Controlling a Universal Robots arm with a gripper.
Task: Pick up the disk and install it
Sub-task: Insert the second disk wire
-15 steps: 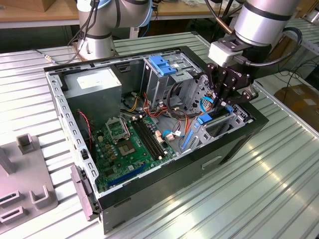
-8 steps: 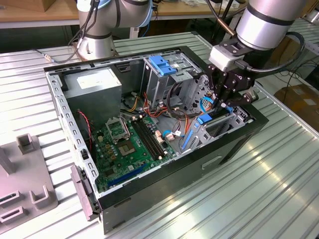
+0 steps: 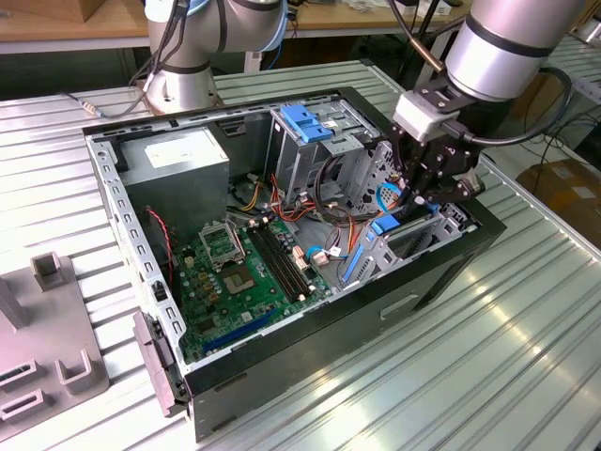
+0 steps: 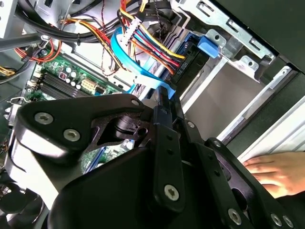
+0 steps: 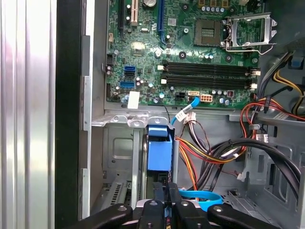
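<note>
The disk (image 5: 158, 152) stands on edge in the drive bay at the front corner of the open computer case (image 3: 120, 202), with its bright blue rail facing me. In the exterior view its blue rail (image 3: 385, 225) sits just under my gripper (image 3: 416, 199). My gripper (image 5: 166, 191) is almost shut, and its two fingertips are close together at the disk's near end. I cannot tell whether they pinch it or only touch it. In the second wrist view the gripper (image 4: 164, 98) points toward the disk's blue tab (image 4: 208, 46) in the metal bay.
A light-blue flat cable (image 5: 200, 195) and bundled coloured wires (image 5: 209, 152) run close beside the bay. The motherboard (image 3: 244, 268) lies on the case floor, and a chunky blue latch (image 3: 305, 122) tops the rear cage. A person's hand (image 4: 276, 171) rests outside the case. Grey fixtures (image 3: 47, 366) stand at the exterior view's left.
</note>
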